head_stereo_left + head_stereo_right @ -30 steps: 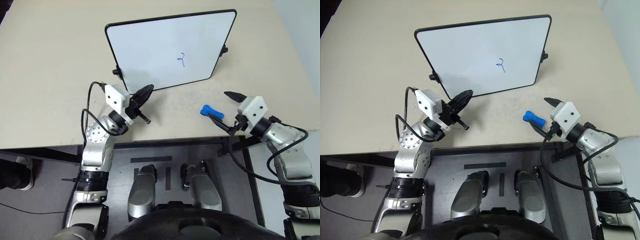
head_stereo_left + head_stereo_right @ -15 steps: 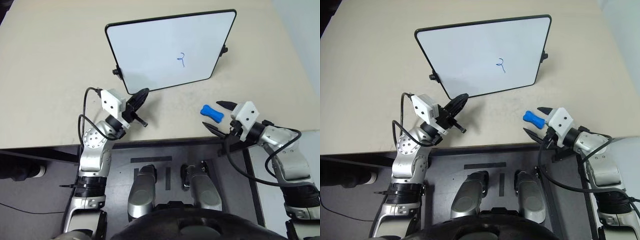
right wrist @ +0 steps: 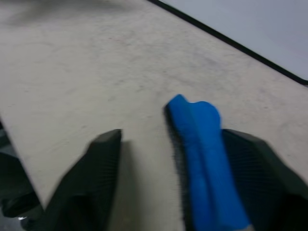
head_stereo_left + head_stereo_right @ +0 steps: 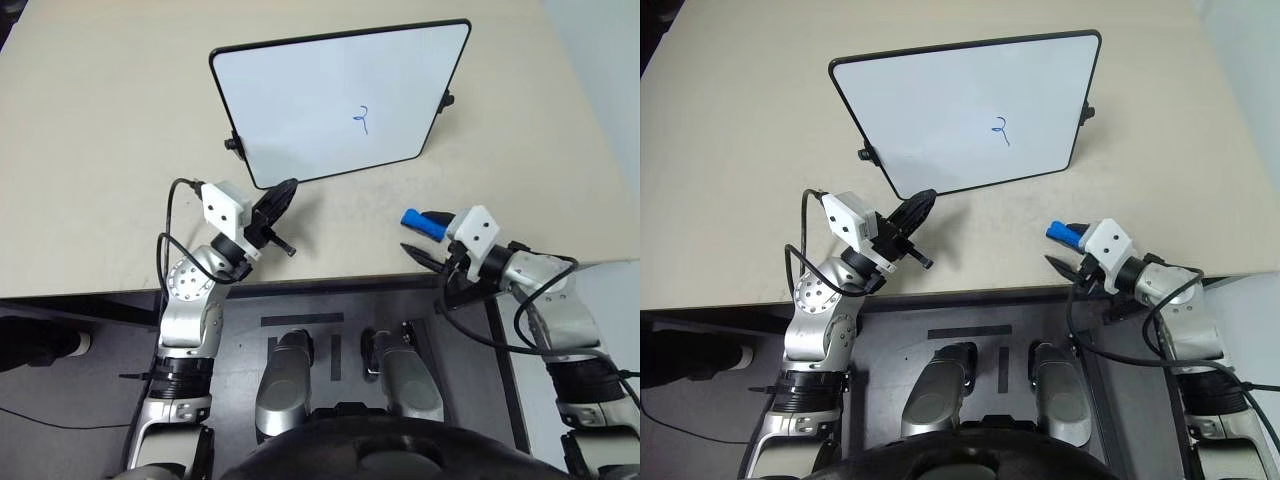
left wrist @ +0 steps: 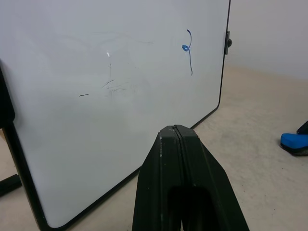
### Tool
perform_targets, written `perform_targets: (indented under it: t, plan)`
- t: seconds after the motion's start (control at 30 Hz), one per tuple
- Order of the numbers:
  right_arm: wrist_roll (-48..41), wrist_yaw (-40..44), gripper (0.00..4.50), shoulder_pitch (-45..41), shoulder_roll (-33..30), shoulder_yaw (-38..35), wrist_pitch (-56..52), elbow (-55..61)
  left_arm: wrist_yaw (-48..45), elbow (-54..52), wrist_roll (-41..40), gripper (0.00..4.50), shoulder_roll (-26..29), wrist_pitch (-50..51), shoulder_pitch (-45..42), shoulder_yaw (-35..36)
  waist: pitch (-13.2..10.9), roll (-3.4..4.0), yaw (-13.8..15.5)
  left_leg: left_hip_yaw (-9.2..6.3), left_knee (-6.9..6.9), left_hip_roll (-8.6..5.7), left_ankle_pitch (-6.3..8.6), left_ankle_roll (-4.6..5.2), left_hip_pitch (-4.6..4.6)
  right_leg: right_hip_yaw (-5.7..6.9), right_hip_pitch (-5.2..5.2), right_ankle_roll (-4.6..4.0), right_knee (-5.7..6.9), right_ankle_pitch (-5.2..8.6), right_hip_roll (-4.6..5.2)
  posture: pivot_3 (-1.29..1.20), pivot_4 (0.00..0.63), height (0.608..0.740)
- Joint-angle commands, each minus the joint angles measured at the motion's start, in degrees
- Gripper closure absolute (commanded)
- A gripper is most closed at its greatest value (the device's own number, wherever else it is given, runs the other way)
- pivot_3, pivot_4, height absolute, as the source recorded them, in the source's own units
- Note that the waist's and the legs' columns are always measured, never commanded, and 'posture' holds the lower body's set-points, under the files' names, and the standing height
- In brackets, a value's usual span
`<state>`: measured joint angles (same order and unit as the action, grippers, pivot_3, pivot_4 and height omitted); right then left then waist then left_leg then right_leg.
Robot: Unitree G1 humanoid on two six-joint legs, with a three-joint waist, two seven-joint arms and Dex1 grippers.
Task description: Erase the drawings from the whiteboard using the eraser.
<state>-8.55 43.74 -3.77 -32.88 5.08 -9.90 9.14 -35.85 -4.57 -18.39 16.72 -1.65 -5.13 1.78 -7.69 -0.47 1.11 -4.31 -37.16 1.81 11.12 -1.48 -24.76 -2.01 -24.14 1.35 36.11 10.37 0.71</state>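
The whiteboard stands tilted at the back of the beige table, with a small blue drawing right of its middle. The blue eraser lies on the table near the front right. My right gripper is open around it. In the right wrist view one finger rests against the eraser while the other finger stands apart. My left gripper is shut with nothing in it, just before the board's lower left corner. The left wrist view shows the drawing and the eraser.
The table's front edge runs just below both grippers, with dark floor beyond it. Small black knobs stick out from the board's sides. Faint grey smears mark the board's surface.
My right gripper has sunk to the table and slid toward the eraser, which now lies between its fingers. The fingers have narrowed. The left gripper has stayed put.
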Motion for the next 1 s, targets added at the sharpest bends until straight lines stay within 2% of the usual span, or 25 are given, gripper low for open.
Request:
perform_targets:
  t: [0.03,0.23,0.37,0.57,0.77,1.0]
  plan:
    - [0.8,0.2,2.37,-0.1,0.0,0.5,0.7,-0.7,0.1,-1.7,-0.2,4.5,-0.1,-1.2,-0.4,0.3,0.0,0.0,0.0,0.0,0.01,0.0,0.01,-0.01,0.02,0.0,0.01,0.0,0.0,0.0,0.0,0.0,0.15,0.74]
    - [1.3,0.0,4.45,-1.2,0.1,0.1,2.0,-0.7,0.1,-1.0,0.0,4.5,-0.3,-1.4,-1.1,0.1,0.0,0.0,0.0,0.01,0.05,0.0,0.04,-0.04,0.21,-0.01,0.18,-0.02,-0.01,0.04,0.0,0.0,0.15,0.74]
    - [2.5,-0.6,4.49,-4.7,0.7,0.2,5.2,1.1,0.1,-0.5,0.1,4.5,-0.4,-1.6,-1.7,0.0,0.0,0.01,-0.1,0.01,0.04,0.0,0.02,-0.02,0.25,-0.01,0.23,0.0,-0.01,0.04,0.0,0.0,0.15,0.74]
    - [4.9,-0.1,4.49,-17.9,3.7,3.1,10.2,-2.1,0.1,0.6,0.2,4.5,-0.5,-1.9,-3.0,-0.2,0.0,0.02,-0.6,0.0,0.05,0.01,0.0,-0.01,0.31,-0.01,0.2,-0.04,0.02,0.02,-0.01,0.0,0.15,0.74]
    - [10.4,-1.7,4.49,-33.7,7.2,5.6,25.3,-19.9,0.4,1.2,0.6,4.5,-1.1,-2.6,-3.5,-0.4,0.0,0.02,-0.3,-0.03,0.09,0.02,0.05,-0.03,0.19,-0.01,-0.02,-0.65,0.02,-0.35,0.01,0.0,0.15,0.74]
    - [17.0,-5.1,4.49,-41.1,8.4,7.9,43.5,-42.0,1.4,0.5,0.8,4.5,-1.3,-3.5,-2.7,0.1,0.0,0.03,0.0,-0.07,0.09,0.02,0.15,-0.07,-0.17,0.07,-0.43,-0.78,0.07,-0.36,0.1,0.0,0.15,0.74]
